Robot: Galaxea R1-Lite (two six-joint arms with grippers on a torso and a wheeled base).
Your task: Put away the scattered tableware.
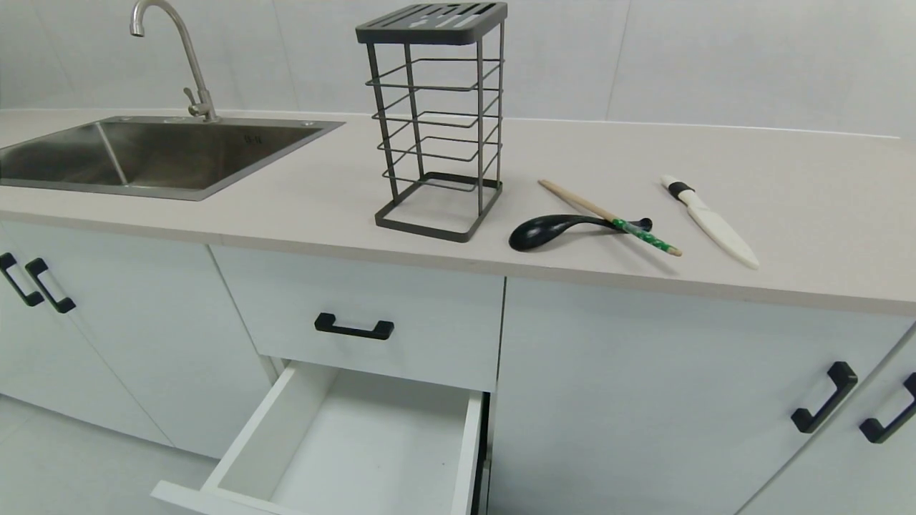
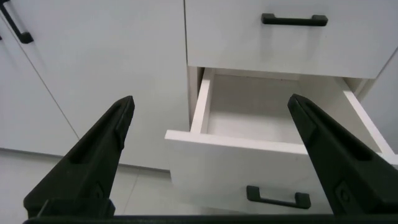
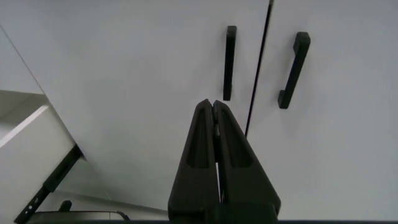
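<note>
Left fingers [image 2: 102, 149] spread wide, empty, facing open drawer [image 2: 236, 168]; right fingers [image 3: 205, 143] pressed together, empty, before cabinet door [image 3: 124, 74]. Black spoon [image 1: 533, 234], chopstick [image 1: 580, 203], white knife [image 1: 715, 227] lie near counter [image 1: 286, 214] front edge, right of wire rack [image 1: 436, 129]; chopstick crosses spoon handle. Drawer open, presumably to receive them.

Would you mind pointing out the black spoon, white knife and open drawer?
black spoon [image 1: 533, 234], head view, on its bowl.
white knife [image 1: 724, 234], head view, on its blade.
open drawer [image 1: 466, 450], head view, on its right wall.
</note>
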